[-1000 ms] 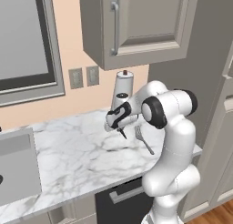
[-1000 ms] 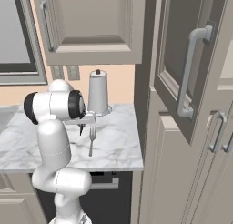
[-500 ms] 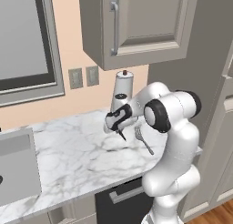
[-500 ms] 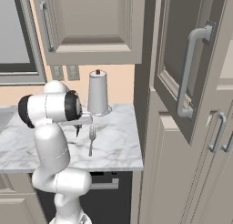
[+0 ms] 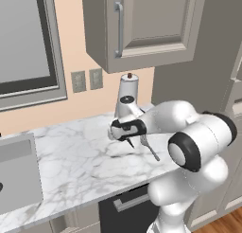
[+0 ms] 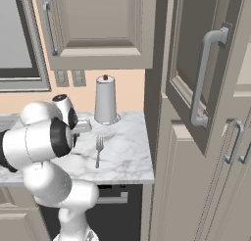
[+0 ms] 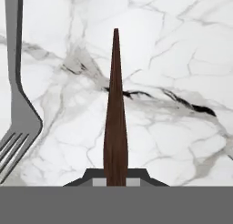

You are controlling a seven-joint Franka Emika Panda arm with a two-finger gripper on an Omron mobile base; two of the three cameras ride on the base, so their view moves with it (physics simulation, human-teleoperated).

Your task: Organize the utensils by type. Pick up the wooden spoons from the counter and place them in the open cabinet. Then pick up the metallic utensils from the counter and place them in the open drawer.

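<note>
My gripper [image 7: 116, 180] is shut on a slim dark-brown wooden spoon [image 7: 115, 118], whose handle points away from the hand over the white marble counter [image 7: 182, 59]. A grey-silver fork [image 7: 18, 104] lies on the marble just to its left in the hand view. From the left base view, the gripper [image 5: 128, 141] hangs low over the counter [image 5: 75, 161], with the fork [image 5: 150, 147] right beside it. The right base view has the fork [image 6: 99, 151] lying near the counter's front edge and an open cabinet door [image 6: 196, 73] at the right. The drawer is out of view.
A white paper towel roll stands against the wall just behind the hand, also seen in the right base view [image 6: 106, 100]. A closed wall cabinet [image 5: 142, 23] hangs above. A grey sink is set into the counter's left end.
The arm's elbow has swung lower and nearer to the cameras. The hand stays over the same spot beside the fork, which has not moved.
</note>
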